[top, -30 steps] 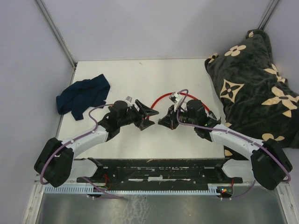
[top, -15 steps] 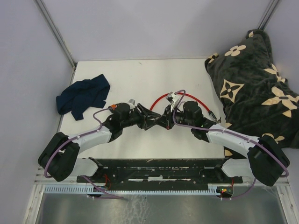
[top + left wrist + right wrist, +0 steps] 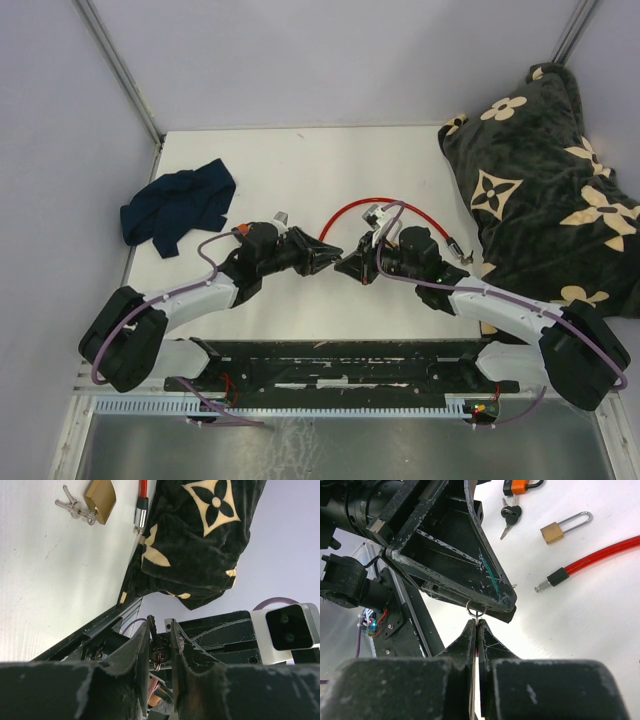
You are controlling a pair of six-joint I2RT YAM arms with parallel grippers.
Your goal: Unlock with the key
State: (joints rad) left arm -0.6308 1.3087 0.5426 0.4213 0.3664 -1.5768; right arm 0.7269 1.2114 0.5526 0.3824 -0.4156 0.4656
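Note:
A key (image 3: 159, 651) with a dark head and a small wire ring sits between my left gripper's (image 3: 160, 627) narrow jaws, its blade along one finger. My right gripper (image 3: 476, 624) is shut on a thin metal piece of the same bunch, with the ring (image 3: 476, 609) just above its tips. From above, the two grippers (image 3: 325, 258) (image 3: 350, 268) meet tip to tip over the table. A brass padlock (image 3: 564, 526) lies on the table beside an orange padlock (image 3: 522, 484) with black-headed keys (image 3: 510, 513). Another brass padlock (image 3: 100, 500) with keys (image 3: 75, 507) lies further off.
A red cable (image 3: 370, 205) curves behind the grippers, its metal end (image 3: 551, 578) on the table. A blue cloth (image 3: 180, 205) lies at the left. A dark flowered blanket (image 3: 540, 170) fills the right side. The black rail (image 3: 340, 365) runs along the near edge.
My left gripper has stayed almost in place at the right one and narrowed its jaws round the key. The right arm shifted slightly and stayed shut.

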